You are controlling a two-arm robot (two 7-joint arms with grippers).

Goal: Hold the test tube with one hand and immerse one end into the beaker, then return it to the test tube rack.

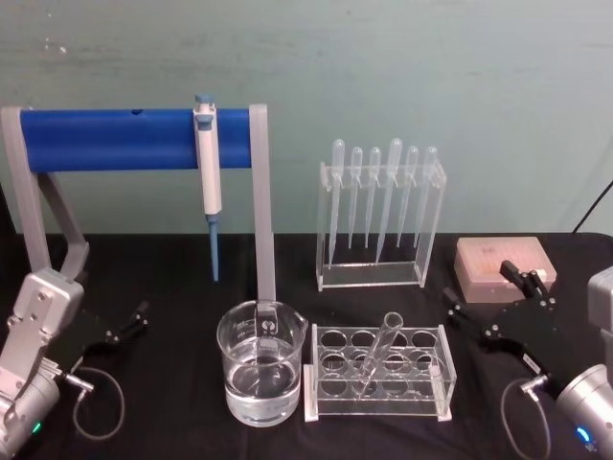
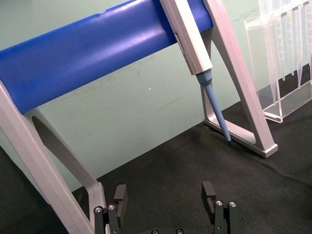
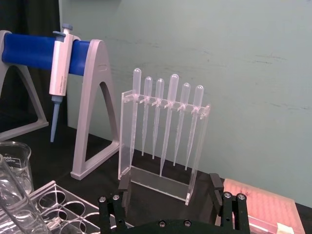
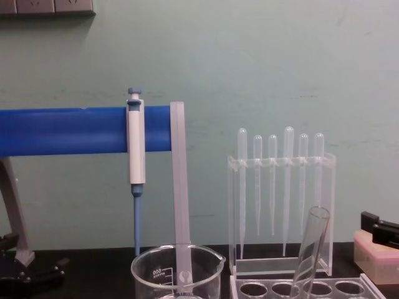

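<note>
Long clear glass test tube standing tilted in a hole of the clear plastic rack with round holes, open rim leaning toward 1 o'clock, rounded bottom down inside rack; seen leaning also in chest view

Wide clear glass beaker with white graduation marks just beside rack at 9 o'clock, partly filled with clear liquid, apart from tube

Beyond rack at 12 o'clock: clear acrylic stand carrying six thin frosted plastic pipettes, bulbs up

At 10 o'clock from beaker: grey frame with blue cylindrical bar, white-and-blue micropipette hung on bar, tip down

Pink lidded box at 2 o'clock from rack, on black tablecloth

Right black two-jaw gripper at 3 o'clock from rack, just beside pink box, jaws spread apart and grasping nothing; same noted in right wrist view

Left black two-jaw gripper at 9 o'clock from beaker, well apart, jaws parted and empty in left wrist view
</note>
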